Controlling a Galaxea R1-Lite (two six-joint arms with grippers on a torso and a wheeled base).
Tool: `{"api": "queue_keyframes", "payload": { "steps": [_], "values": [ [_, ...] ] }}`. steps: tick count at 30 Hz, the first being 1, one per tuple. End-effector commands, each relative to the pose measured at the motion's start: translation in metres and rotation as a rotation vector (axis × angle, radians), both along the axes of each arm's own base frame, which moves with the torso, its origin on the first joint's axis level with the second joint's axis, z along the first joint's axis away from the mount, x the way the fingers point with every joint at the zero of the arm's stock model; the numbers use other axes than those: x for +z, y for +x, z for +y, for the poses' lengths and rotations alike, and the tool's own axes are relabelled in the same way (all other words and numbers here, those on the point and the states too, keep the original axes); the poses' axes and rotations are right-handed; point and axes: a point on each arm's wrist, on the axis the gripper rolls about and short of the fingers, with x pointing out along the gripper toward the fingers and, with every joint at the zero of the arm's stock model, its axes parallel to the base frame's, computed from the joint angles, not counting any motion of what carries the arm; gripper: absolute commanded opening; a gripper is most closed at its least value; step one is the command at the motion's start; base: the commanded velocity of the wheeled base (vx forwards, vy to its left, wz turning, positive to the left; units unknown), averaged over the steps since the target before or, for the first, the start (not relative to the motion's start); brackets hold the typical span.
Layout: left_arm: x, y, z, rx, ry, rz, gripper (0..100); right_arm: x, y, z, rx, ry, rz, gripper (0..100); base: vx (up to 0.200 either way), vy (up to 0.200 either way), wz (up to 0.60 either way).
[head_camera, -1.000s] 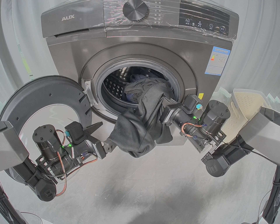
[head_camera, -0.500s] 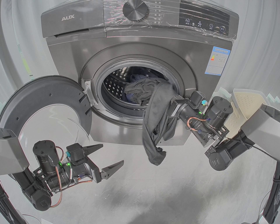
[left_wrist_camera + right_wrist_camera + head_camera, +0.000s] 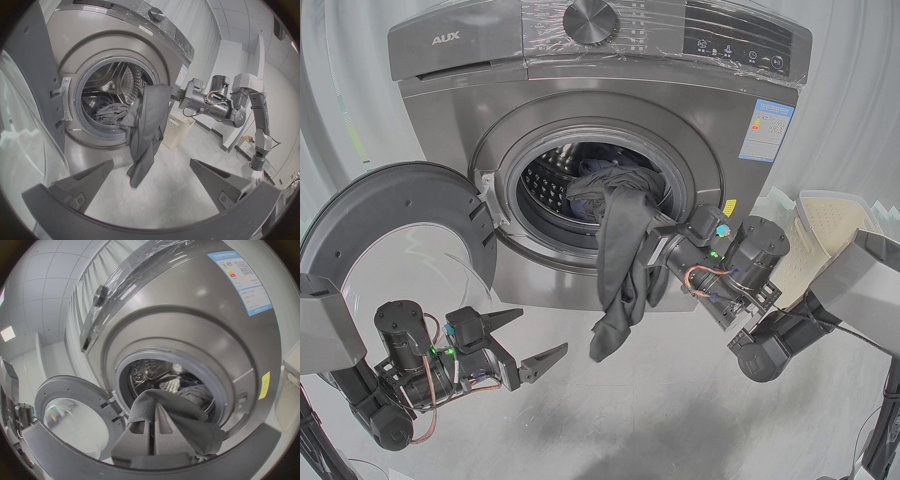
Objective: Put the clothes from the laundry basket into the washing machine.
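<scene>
Right wrist view: pinches dark cloth (image 3: 184, 424) in right end effector (image 3: 154, 412), left end effector (image 3: 542, 328) wide. Hangs out; could drop on floor (image 3: 650, 406).

- A pale grey floor (image 3: 650, 412) is seen below, marked with faint tile joints.
- Light curtains (image 3: 850, 125) are hung behind.
- A tiled ceiling (image 3: 47, 280) is lit by a panel lamp (image 3: 7, 333).

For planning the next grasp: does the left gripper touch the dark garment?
Apart. The head view shows bare floor between the left gripper and the dark garment.
</scene>
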Motion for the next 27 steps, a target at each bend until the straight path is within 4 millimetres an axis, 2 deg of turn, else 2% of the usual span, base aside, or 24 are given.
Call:
{"api": "queue_keyframes", "payload": {
  "steps": [1,9,10,15,22,27],
  "values": [
    [0.001,0.007,-0.004,0.0,-0.009,-0.016,100,-0.005,-0.012,0.015,0.048,-0.011,0.014,0,0.0,0.0,0.0],
    [0.014,0.02,-0.014,0.031,-0.051,-0.077,100,-0.008,-0.02,0.021,0.073,-0.022,0.025,0,0.0,0.0,0.0],
    [0.015,0.023,-0.026,0.032,-0.067,-0.082,100,-0.008,-0.021,0.022,0.077,-0.025,0.021,0,0.0,0.0,0.0],
    [0.005,0.041,-0.05,0.038,-0.094,-0.073,100,-0.007,-0.024,0.025,0.084,-0.027,0.017,0,0.0,0.0,0.0],
    [-0.009,0.057,-0.065,0.037,-0.094,-0.062,100,0.0,-0.031,0.038,0.121,-0.018,0.003,0,0.0,0.0,0.0],
    [-0.019,0.076,-0.077,0.043,-0.102,-0.081,100,0.007,-0.035,0.044,0.139,-0.002,-0.016,0,0.0,0.0,0.0]
  ]
}}
